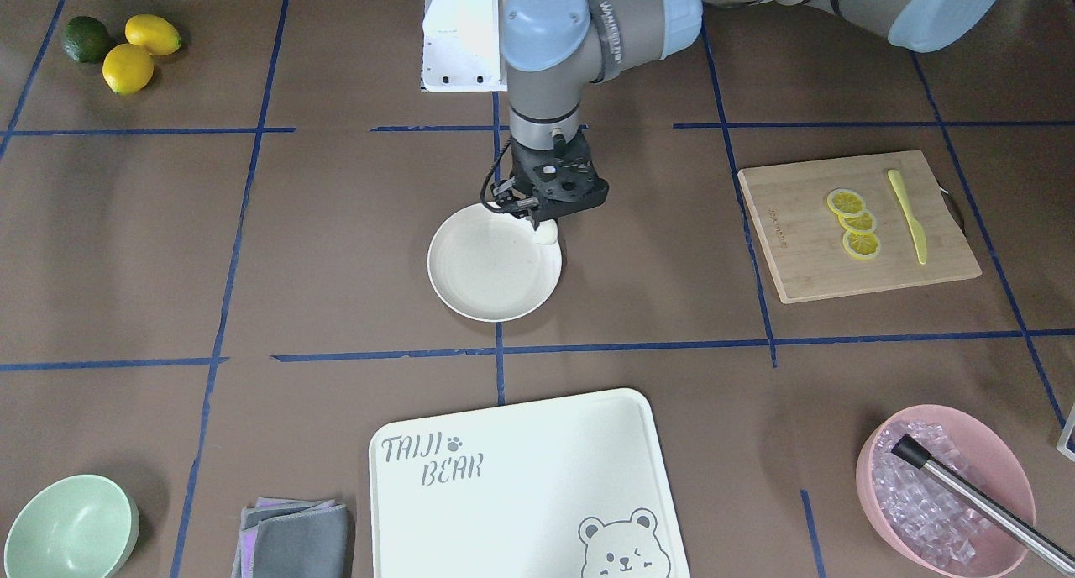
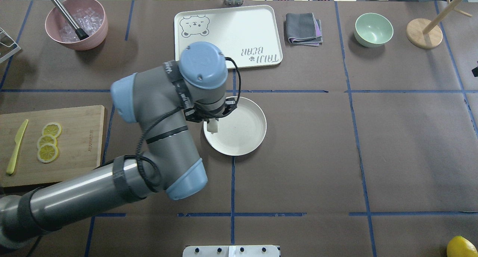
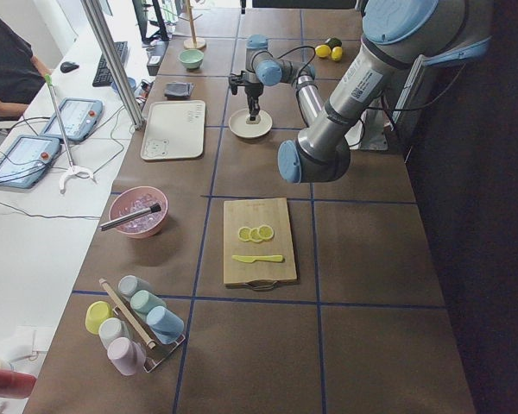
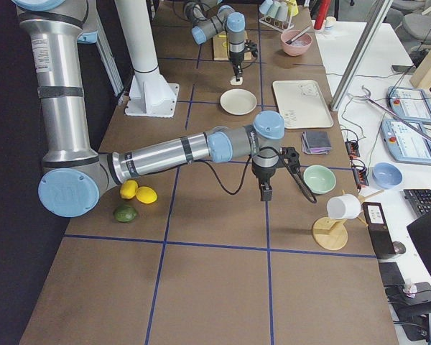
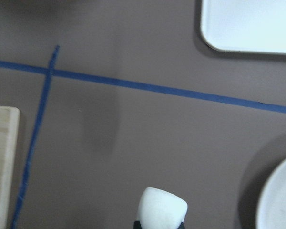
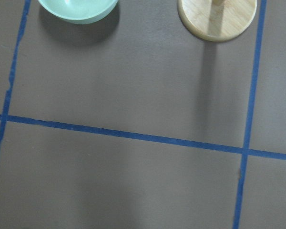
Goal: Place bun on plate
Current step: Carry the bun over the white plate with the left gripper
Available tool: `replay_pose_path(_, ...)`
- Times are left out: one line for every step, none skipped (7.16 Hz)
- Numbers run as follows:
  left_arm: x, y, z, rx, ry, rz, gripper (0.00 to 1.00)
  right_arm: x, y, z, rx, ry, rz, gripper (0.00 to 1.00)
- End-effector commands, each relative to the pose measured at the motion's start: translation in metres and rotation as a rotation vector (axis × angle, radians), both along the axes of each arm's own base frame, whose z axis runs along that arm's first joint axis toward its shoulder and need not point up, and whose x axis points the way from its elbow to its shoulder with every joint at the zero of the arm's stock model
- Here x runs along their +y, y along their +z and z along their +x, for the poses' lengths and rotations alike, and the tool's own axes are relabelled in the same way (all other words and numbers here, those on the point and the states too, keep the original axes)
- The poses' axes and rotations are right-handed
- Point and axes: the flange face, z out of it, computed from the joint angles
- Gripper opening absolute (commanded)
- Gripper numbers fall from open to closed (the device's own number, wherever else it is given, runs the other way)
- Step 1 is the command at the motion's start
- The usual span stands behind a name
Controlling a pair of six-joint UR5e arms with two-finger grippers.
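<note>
The bun (image 1: 547, 233), a small white chunk, hangs just above the rim of the round cream plate (image 1: 483, 271), on the side toward the cutting board. My left gripper (image 1: 543, 222) is opening around it and points straight down. From overhead the bun (image 2: 213, 127) shows below the wrist, over the left edge of the plate (image 2: 244, 132). In the left wrist view the bun (image 5: 162, 207) fills the bottom centre and the plate (image 5: 282, 202) curves in at the lower right. My right gripper (image 4: 264, 191) shows only in the exterior right view, over bare table, and I cannot tell its state.
The bear-printed board (image 1: 521, 477) lies beyond the plate. On the wooden cutting board (image 1: 798, 259) are lemon slices and a yellow knife. A pink ice bowl (image 1: 945, 486), a green bowl (image 1: 71, 528), a folded cloth (image 1: 294, 536) and whole lemons (image 1: 126, 44) sit around the edges.
</note>
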Motion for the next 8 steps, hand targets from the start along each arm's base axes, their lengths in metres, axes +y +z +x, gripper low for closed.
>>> replay_pose_path(-0.004, -0.019, 0.051, -0.032, -0.027, -0.005, 0.31, 0.0, 0.033, 0.036, -0.012, -0.002, -0.007, 1.0)
replay_pose_path(-0.005, -0.013, 0.06, -0.029, -0.026, -0.004, 0.32, 0.004, 0.037, 0.041, -0.011, 0.007, -0.016, 1.0)
replay_pose_path(-0.01, -0.005, 0.07, -0.034, -0.033, -0.01, 0.32, 0.006, 0.039, 0.043, -0.013, 0.011, -0.019, 1.0)
replay_pose_path(-0.015, 0.003, 0.079, -0.019, -0.033, -0.003, 0.32, 0.007, 0.04, 0.045, -0.013, 0.014, -0.021, 1.0)
replay_pose_path(-0.012, 0.004, 0.085, -0.023, -0.027, -0.005, 0.32, 0.007, 0.04, 0.045, -0.013, 0.015, -0.021, 1.0)
replay_pose_path(-0.01, 0.003, 0.087, -0.023, -0.019, -0.002, 0.44, 0.007, 0.04, 0.045, -0.013, 0.016, -0.022, 1.0)
replay_pose_path(-0.011, 0.005, 0.087, -0.025, -0.015, 0.003, 0.63, 0.007, 0.04, 0.045, -0.013, 0.016, -0.022, 1.0)
replay_pose_path(-0.011, 0.005, 0.087, -0.032, 0.009, 0.022, 0.83, 0.007, 0.04, 0.045, -0.013, 0.016, -0.022, 1.0)
